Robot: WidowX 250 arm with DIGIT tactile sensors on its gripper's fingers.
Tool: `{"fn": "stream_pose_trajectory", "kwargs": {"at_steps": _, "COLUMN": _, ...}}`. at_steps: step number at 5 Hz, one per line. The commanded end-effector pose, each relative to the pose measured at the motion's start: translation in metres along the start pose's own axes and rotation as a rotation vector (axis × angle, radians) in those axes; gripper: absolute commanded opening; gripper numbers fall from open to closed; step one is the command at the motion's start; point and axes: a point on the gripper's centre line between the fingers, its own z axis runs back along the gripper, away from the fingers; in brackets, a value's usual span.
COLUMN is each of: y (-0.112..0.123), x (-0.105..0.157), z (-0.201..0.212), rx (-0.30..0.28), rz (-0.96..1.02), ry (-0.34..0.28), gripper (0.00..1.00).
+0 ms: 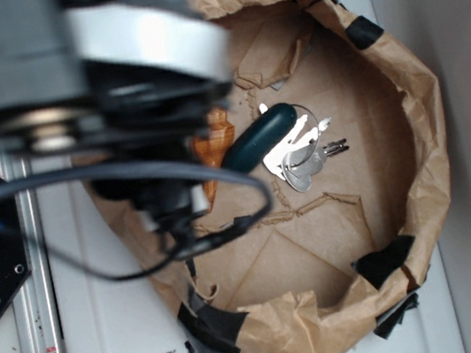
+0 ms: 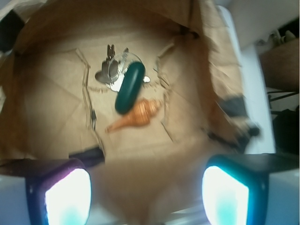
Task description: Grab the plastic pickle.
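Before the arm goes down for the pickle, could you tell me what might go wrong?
The pickle lies partly on the keys and close beside the seashell, so the open gripper could catch either. Its glossy, rounded body may also slip out. The crumpled paper bag wall could snag the arm.

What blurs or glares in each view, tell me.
Exterior view: the arm fills the upper left out of focus, while the pickle and keys are fairly sharp, the keys glinting white. Wrist view: the near bag rim is blurred, the pickle and shell fairly sharp, and the tool fingers glow overexposed.
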Motion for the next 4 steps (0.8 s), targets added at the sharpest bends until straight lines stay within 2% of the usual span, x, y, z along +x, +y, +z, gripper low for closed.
{"fn": "stream_pose_trajectory", "kwargs": {"at_steps": 1, "y": -0.026, "x": 0.049, "z": -0.084, "rx": -0.007, "rz": -0.151, "ry": 0.192, "gripper": 1.0}}
{"fn": "stream_pose_trajectory", "kwargs": {"at_steps": 2, "y": -0.025, "x": 0.055, "z": -0.112, "rx": -0.124, "rz": -0.146, "ry": 0.284, "gripper": 1.0}}
{"fn": "stream_pose_trajectory", "kwargs": {"at_steps": 3, "y": -0.028, "x": 0.06, "z": -0.125, "rx": -0.194, "rz": -0.132, "ry": 0.334, "gripper": 1.0}}
{"fn": "stream_pose_trajectory", "kwargs": {"at_steps": 4, "y": -0.021, "x": 0.054, "z": -0.126, "rx": -0.168, "rz": -0.084, "ry": 0.319, "gripper": 0.0}}
